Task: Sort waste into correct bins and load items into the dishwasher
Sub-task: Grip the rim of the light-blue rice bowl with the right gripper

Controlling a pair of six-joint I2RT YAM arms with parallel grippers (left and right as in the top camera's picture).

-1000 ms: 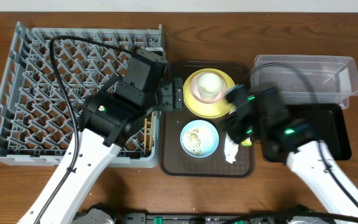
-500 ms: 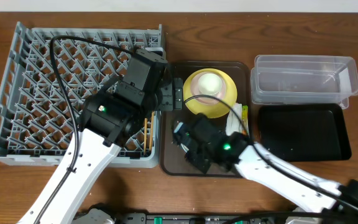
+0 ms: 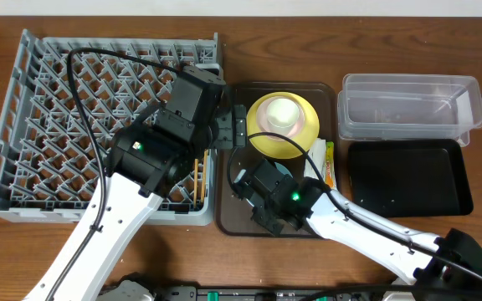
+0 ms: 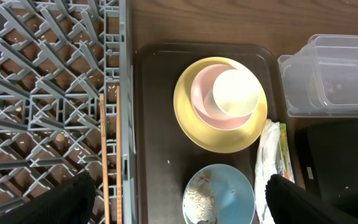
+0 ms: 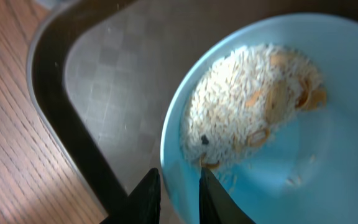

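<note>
The light blue bowl [image 5: 272, 124] holds white rice scraps [image 5: 241, 106] and sits at the front of the brown tray [image 3: 233, 219]. My right gripper [image 5: 179, 193] straddles its near rim, one finger inside and one outside, closing on it. In the overhead view the right arm covers the bowl. My left gripper [image 4: 188, 208] is open and empty, high over the tray. The yellow plate [image 3: 301, 144] carries the pink bowl [image 4: 202, 102] and the white cup [image 4: 235, 93]. The white wrapper [image 4: 267, 162] and the packet [image 4: 284, 155] lie to the right. Two chopsticks [image 4: 109, 155] lie in the grey rack [image 3: 82, 117].
The clear tub [image 3: 408, 104] stands at the back right, with the black tray [image 3: 408, 180] in front of it. The brown tray's raised rim [image 5: 73, 124] runs just left of the bowl. Bare wooden table shows in front of the tray.
My right arm swung left from the tray's right side down onto the blue bowl, then settled at its rim. The left arm has not moved.
</note>
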